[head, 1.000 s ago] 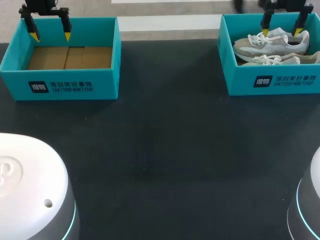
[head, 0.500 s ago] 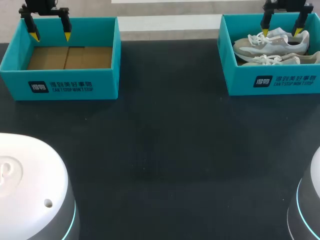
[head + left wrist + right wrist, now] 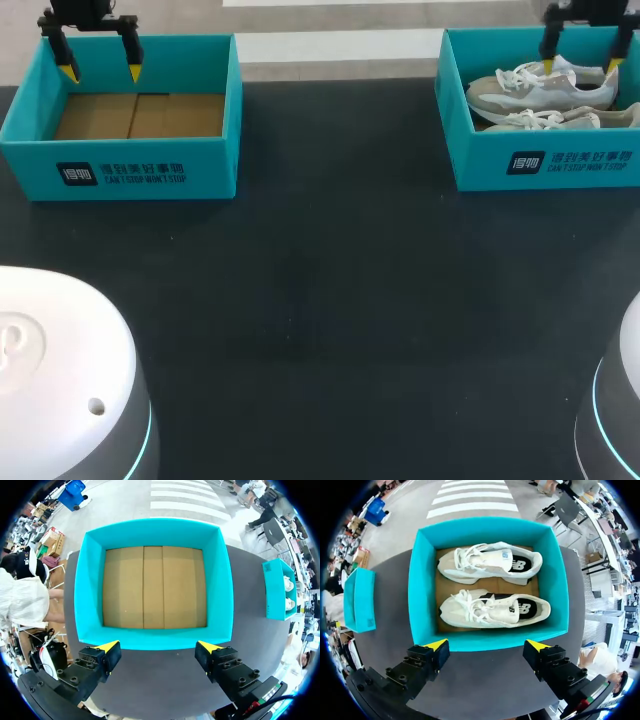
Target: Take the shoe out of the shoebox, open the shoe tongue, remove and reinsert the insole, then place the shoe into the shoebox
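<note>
Teal shoebox (image 3: 545, 165) holds two pale sneakers (image 3: 490, 562); the right gripper (image 3: 580, 65) hangs wide open above them. Left gripper (image 3: 101, 72), equally wide, hovers over a cardboard-floored teal box (image 3: 120, 172).

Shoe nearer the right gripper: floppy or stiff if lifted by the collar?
Shoe is probably light, and its soft-looking fabric body likely flexes when pinched, so the toe may sag. Its loose laces could dangle and snag the second shoe lying close beside it.
</note>
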`<action>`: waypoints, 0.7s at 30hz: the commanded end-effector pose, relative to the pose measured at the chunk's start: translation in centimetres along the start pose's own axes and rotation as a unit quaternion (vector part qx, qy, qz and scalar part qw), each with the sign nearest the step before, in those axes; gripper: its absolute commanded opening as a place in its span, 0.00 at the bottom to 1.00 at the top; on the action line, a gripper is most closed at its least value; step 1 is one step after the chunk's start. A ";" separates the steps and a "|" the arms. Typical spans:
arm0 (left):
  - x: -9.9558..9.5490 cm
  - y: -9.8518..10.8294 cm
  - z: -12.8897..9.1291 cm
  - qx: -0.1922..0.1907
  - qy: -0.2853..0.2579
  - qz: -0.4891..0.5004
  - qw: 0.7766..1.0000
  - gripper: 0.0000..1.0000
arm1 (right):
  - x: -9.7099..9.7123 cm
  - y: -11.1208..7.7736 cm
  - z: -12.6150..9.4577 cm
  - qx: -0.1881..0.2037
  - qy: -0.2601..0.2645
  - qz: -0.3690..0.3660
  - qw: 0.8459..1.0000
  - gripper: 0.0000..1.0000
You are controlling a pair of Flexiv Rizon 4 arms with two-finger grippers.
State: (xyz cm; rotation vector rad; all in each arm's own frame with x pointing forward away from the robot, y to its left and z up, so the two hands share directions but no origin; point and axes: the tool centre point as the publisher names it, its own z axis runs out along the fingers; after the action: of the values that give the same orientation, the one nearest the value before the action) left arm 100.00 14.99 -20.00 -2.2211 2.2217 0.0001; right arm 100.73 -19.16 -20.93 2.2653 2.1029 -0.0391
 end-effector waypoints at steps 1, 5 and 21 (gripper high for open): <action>0.0 0.0 0.0 0.000 0.000 0.000 1.000 1.00 | -2.3 0.0 0.8 -0.013 0.004 0.014 1.000 1.00; 0.0 0.0 0.0 0.000 0.000 0.000 1.000 1.00 | -5.2 0.9 2.7 -0.019 -0.008 0.031 0.999 1.00; 0.0 0.0 0.0 0.000 0.000 0.000 1.000 1.00 | -12.0 4.5 10.3 -0.025 -0.051 0.064 0.996 1.00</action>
State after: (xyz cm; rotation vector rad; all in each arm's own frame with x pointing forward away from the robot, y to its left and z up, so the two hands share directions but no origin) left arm 100.00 14.98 -20.00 -2.2210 2.2218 0.0001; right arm 103.51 -31.60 -28.97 2.3033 1.8815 -0.0915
